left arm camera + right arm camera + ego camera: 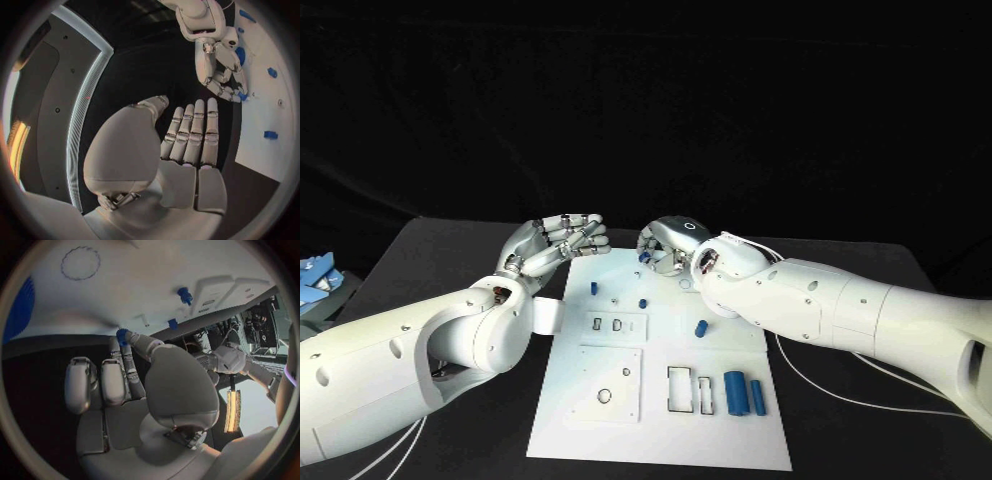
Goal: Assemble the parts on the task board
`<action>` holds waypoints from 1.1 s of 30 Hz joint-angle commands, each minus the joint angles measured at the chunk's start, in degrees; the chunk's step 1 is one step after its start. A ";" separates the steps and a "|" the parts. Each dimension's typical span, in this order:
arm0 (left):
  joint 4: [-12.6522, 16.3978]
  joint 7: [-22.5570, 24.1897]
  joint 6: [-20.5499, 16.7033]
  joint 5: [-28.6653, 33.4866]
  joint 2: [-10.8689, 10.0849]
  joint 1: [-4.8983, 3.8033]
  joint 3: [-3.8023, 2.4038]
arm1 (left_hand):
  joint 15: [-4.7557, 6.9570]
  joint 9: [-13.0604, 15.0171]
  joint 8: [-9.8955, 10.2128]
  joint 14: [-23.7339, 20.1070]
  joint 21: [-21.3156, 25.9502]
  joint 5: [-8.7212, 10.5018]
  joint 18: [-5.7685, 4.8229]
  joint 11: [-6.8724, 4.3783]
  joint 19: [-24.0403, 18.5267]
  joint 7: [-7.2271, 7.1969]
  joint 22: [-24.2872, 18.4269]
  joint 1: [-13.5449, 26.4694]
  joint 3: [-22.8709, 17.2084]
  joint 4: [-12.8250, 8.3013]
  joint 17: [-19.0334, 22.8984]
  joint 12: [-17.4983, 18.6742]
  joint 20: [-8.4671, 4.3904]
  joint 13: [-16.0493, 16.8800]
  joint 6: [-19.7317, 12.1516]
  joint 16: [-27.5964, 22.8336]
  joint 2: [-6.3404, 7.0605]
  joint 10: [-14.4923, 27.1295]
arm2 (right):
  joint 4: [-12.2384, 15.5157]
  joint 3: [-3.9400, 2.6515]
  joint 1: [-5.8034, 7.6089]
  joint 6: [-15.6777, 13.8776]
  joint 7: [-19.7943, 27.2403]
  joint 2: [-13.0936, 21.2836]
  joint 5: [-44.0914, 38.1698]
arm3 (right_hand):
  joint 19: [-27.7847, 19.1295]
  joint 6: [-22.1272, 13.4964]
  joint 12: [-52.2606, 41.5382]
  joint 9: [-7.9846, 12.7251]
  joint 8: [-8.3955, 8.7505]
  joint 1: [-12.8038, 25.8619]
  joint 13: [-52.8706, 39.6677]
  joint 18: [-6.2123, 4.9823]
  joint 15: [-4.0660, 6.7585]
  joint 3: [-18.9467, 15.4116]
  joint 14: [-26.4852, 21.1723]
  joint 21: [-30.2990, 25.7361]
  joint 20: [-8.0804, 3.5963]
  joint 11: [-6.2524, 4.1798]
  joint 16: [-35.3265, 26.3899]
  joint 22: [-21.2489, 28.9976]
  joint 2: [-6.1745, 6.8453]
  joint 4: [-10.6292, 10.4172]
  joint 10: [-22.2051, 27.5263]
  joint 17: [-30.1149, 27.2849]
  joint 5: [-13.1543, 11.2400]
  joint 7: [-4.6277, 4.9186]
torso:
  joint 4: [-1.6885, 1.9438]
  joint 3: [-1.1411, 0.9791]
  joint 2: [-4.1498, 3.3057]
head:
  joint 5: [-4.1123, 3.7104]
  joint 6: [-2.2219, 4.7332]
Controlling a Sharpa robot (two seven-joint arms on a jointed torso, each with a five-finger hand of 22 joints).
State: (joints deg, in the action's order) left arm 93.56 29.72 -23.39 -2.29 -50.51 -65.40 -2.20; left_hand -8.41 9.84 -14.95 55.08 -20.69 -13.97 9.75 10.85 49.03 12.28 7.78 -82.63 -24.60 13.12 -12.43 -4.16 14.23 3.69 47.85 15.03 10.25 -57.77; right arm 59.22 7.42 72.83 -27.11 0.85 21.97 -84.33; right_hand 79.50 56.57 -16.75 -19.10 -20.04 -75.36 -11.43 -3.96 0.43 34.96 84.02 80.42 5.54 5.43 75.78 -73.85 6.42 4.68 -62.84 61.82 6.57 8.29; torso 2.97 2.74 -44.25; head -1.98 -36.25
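Observation:
The white task board [661,420] lies in the middle of the black table. My right hand [672,243] hovers over the board's far edge and pinches a small blue part [646,257] at its fingertips; the right wrist view shows that part [122,335] just above the board [125,285]. My left hand [560,243] is raised beside the board's far left corner, its fingers [190,132] straight and side by side, holding nothing. Two short blue parts [593,288] [643,300] stand near the far end of the board.
A blue part [701,327] lies mid-board, and two longer blue cylinders [734,392] [757,397] lie near the front right beside rectangular slots [678,388]. A blue and white object [315,272] sits at the table's left edge.

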 commanded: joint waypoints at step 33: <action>-0.34 -0.29 1.13 0.14 -0.53 -0.09 -0.04 | -0.03 -0.13 0.38 -0.37 0.49 0.29 0.54 0.13 -0.41 1.88 -0.15 0.73 -0.41 -0.12 -0.08 0.34 0.08 0.04 0.34 -0.53 0.00 -0.33 | 8.21 -0.60 1.23 0.50 -1.55 8.18 2.01 | -5.58 -7.09 3.18 0.04 5.88 3.60 2.57 -1.59 -2.75 0.19 -0.83 -6.08 2.80 1.85 -1.41 8.29 3.57 -1.35 6.97 -5.84 1.87 2.76 | -0.79 -0.25 0.24 | 0.13 0.38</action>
State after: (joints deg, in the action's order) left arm 93.18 29.28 -23.36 -2.27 -51.04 -65.41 -2.18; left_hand -8.41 9.78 -14.95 55.08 -20.45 -13.97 9.75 10.85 49.04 12.28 7.69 -82.63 -24.75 12.96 -12.46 -4.16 14.23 3.69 47.85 14.80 10.25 -57.77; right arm 66.31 6.93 73.67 -25.50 0.32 29.16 -84.01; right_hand 73.43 49.20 -13.22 -19.00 -13.97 -72.06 -8.92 -5.33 -2.27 35.41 82.85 74.01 8.38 7.38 74.12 -65.00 9.70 3.52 -55.27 55.67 8.13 11.04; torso 2.61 2.60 -44.25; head -1.82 -36.00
